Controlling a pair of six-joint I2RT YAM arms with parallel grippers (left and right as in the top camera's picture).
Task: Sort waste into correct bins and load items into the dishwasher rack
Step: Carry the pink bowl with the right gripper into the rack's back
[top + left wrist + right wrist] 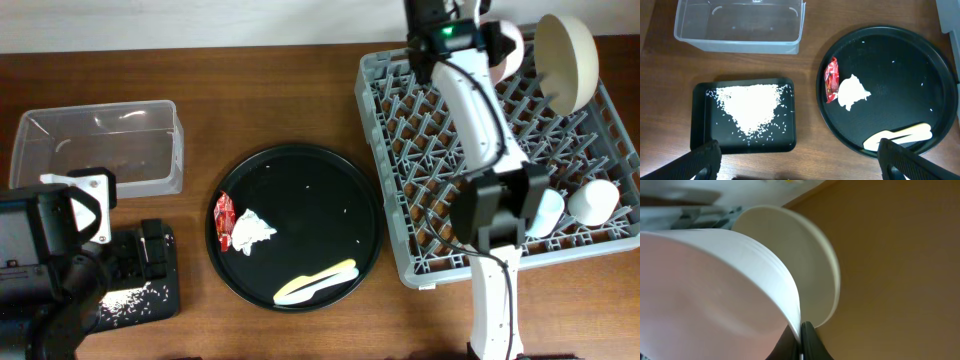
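Jaws of the right gripper (801,339) are clamped on the rim of the small pink bowl (710,295), judged light, stiff and slippery.

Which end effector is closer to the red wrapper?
Left. The left end effector hovers over the flat black tray, near the red wrapper; the right end effector is far off above the dishwasher rack.
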